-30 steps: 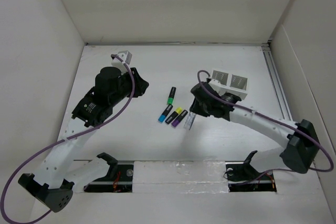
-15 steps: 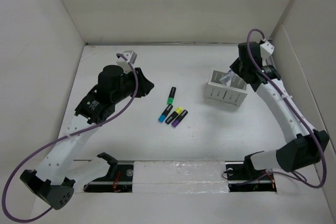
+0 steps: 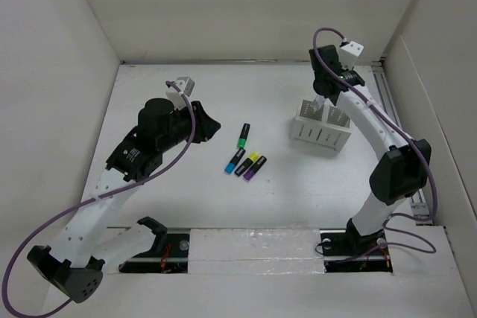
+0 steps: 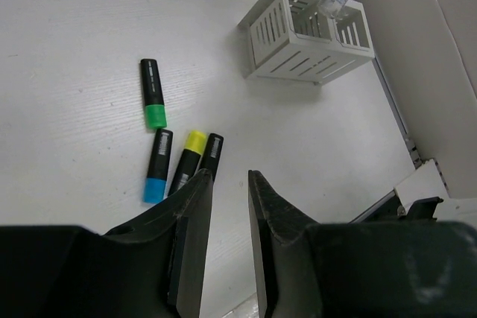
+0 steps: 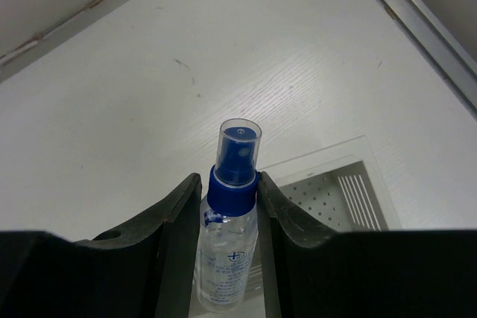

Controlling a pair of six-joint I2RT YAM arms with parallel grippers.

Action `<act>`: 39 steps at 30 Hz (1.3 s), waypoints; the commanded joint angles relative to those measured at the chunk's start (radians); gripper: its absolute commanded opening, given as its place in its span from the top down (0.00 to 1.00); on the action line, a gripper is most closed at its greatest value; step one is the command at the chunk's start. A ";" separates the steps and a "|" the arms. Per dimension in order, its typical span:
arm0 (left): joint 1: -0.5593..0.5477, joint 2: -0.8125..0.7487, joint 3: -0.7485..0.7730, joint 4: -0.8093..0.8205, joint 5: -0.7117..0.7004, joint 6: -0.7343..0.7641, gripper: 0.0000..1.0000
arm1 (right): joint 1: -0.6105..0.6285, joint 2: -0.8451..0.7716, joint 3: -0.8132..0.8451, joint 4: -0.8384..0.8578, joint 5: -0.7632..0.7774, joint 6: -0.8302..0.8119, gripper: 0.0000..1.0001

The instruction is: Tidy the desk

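At the far right of the desk, right arm stretched long from its base, wrist high near the back wall, right gripper angled down over the holder. Its fingers are clamped on the blue collar of a spray bottle; the clear cap leads away from the wrist. In the left wrist view the bottle's lower end hangs tilted at the rim of a far compartment; inside or just above, can't tell.

Left arm bent at mid-left, left gripper hovering over bare desk and aimed toward the markers. Narrow gap between its fingers, nothing in it.

The desk fills the floor of the enclosure, walls on left, back and right. A metal rail runs along the right edge just beside the holder. Open surface lies around the markers, and between them and the holder.

Desk is matte white with faint wood grain. Holder is white plastic, square compartments, slotted sides, perforated floor. Bottle is clear plastic with printed label. Four stubby black markers lie mid-desk: green apart toward the back; blue, yellow and purple in a close row.
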 commanded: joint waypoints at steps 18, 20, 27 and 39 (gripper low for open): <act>0.004 -0.049 -0.014 -0.006 -0.033 -0.054 0.76 | 0.130 -0.047 -0.080 0.051 0.150 0.025 0.44; 0.004 -0.061 -0.003 -0.029 -0.053 -0.048 0.75 | 0.156 -0.071 -0.074 0.055 0.135 0.018 0.38; 0.004 -0.081 0.058 -0.079 -0.149 -0.051 0.73 | 0.249 -0.157 -0.093 0.110 -0.006 -0.027 0.75; 0.004 -0.106 0.124 -0.142 -0.318 -0.081 0.66 | 0.436 0.095 -0.031 0.134 -0.394 0.003 0.60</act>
